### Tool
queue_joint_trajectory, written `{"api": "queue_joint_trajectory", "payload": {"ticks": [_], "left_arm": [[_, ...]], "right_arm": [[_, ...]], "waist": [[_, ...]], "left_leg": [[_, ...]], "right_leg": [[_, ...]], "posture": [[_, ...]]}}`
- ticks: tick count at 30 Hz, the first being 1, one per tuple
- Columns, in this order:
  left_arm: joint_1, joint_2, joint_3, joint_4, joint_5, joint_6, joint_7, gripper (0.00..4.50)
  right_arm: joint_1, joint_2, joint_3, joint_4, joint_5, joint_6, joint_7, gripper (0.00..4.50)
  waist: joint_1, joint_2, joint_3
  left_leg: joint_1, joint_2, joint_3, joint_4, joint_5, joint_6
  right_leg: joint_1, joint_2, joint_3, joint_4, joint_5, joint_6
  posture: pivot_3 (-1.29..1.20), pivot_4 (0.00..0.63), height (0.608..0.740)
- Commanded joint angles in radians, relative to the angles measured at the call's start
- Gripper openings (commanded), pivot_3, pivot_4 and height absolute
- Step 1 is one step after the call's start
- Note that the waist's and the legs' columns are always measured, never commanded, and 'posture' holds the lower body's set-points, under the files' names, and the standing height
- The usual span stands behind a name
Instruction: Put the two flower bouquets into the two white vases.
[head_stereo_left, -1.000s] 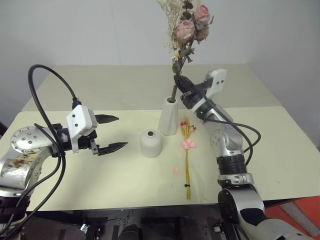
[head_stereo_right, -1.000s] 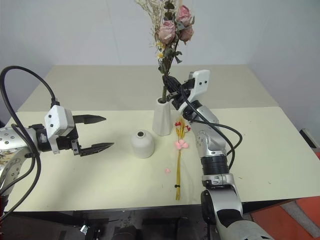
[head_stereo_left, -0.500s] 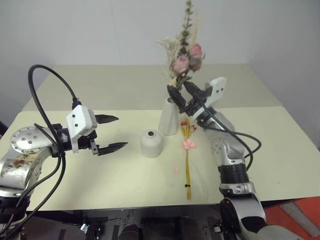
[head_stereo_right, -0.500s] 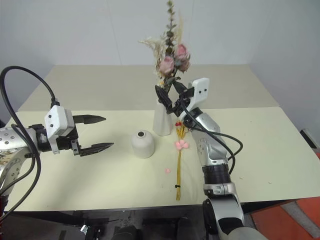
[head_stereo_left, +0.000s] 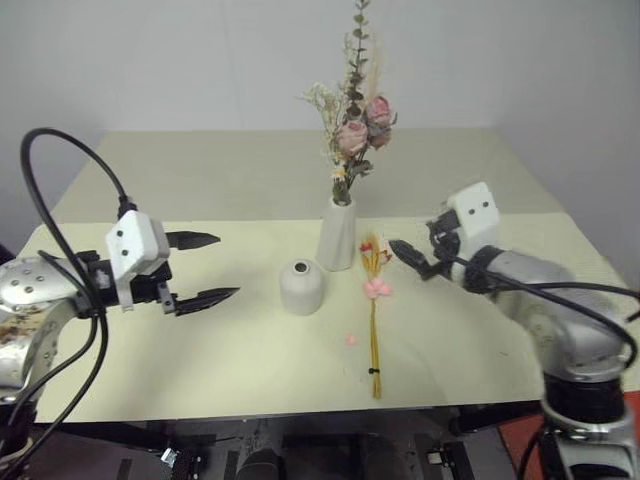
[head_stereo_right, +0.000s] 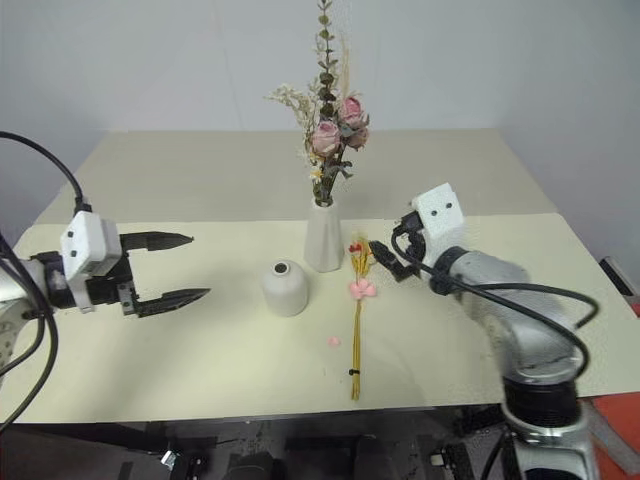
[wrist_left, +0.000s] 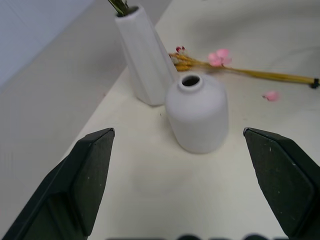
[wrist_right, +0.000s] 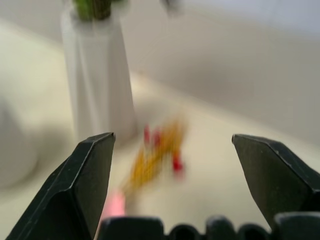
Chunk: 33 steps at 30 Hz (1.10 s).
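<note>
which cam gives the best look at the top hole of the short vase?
Left wrist view: the short vase sits centred between the open fingers, its dark top hole plainly visible. Both eye views show the vase whole beside the tall vase, but the hole only as a small dark spot. The right wrist view catches just a blurred edge of it.

The worktop (head_stereo_left: 200, 340) is pale yellow and flat. A second worktop (head_stereo_left: 230, 170) in grey-beige sits behind it, with a thin seam between them. A tiny pink ball (head_stereo_left: 351, 340) lies alone on the near one. A plain white wall (head_stereo_left: 150, 60) stands behind.
</note>
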Motion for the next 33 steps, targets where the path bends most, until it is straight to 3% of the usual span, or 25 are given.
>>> {"api": "queue_joint_trajectory", "payload": {"ticks": [1,9,15,20,26,29,33], "left_arm": [[0.025,0.034,0.014,0.002,0.041,-0.039,-0.015,4.5],[0.023,0.01,-0.001,-0.018,0.041,-0.033,0.013,4.5],[0.043,0.007,0.015,-0.038,0.042,-0.028,0.032,4.5],[0.05,0.013,0.026,-0.047,0.039,-0.023,0.04,4.5],[0.057,0.018,0.033,-0.052,0.041,-0.023,0.048,4.5],[0.057,0.02,0.037,-0.054,0.041,-0.019,0.052,4.5],[0.064,0.02,0.038,-0.06,0.04,-0.014,0.058,4.5]], "right_arm": [[-0.022,-0.013,-0.037,-0.043,0.145,0.178,-0.029,4.42],[0.048,-0.012,0.017,-0.018,0.471,0.178,-0.256,4.42],[0.077,-0.023,0.072,0.038,0.618,0.178,-0.401,4.42],[0.078,-0.006,0.111,0.094,0.656,0.178,-0.478,4.42],[0.064,0.023,0.182,0.16,0.589,0.178,-0.504,4.42],[0.057,0.037,0.2,0.18,0.545,0.178,-0.5,3.83],[0.055,0.052,0.213,0.19,0.502,0.178,-0.484,2.47]], "waist": [[0.004,0.0,0.0],[0.012,0.0,0.0],[0.01,0.0,0.0],[0.009,0.0,0.0],[0.008,0.0,0.0],[0.007,0.0,0.0],[0.006,0.0,0.0]], "left_leg": [[0.0,0.0,-0.001,0.0,0.0,0.0],[-0.004,-0.002,-0.001,0.0,0.0,0.0],[-0.004,-0.002,-0.001,0.0,0.0,0.001],[-0.004,-0.002,-0.001,0.0,0.0,0.0],[-0.004,-0.002,-0.001,0.0,0.0,0.001],[-0.004,-0.002,-0.001,0.0,0.0,0.001],[-0.004,-0.001,-0.001,0.0,0.0,0.001]], "right_leg": [[0.0,0.0,0.0,0.0,0.0,0.0],[0.0,-0.003,-0.001,-0.006,0.001,0.001],[0.0,-0.003,-0.001,-0.006,0.001,0.001],[0.0,-0.002,-0.001,-0.006,0.001,0.001],[0.0,-0.002,-0.001,-0.006,0.001,0.001],[0.0,-0.002,-0.001,-0.006,0.001,0.001],[0.0,-0.002,-0.001,-0.006,0.001,0.001]], "posture": [[0.0,0.15,0.74],[0.0,0.15,0.74],[0.0,0.15,0.74],[0.0,0.15,0.74],[0.0,0.15,0.74],[0.0,0.15,0.74],[0.0,0.15,0.74]]}}
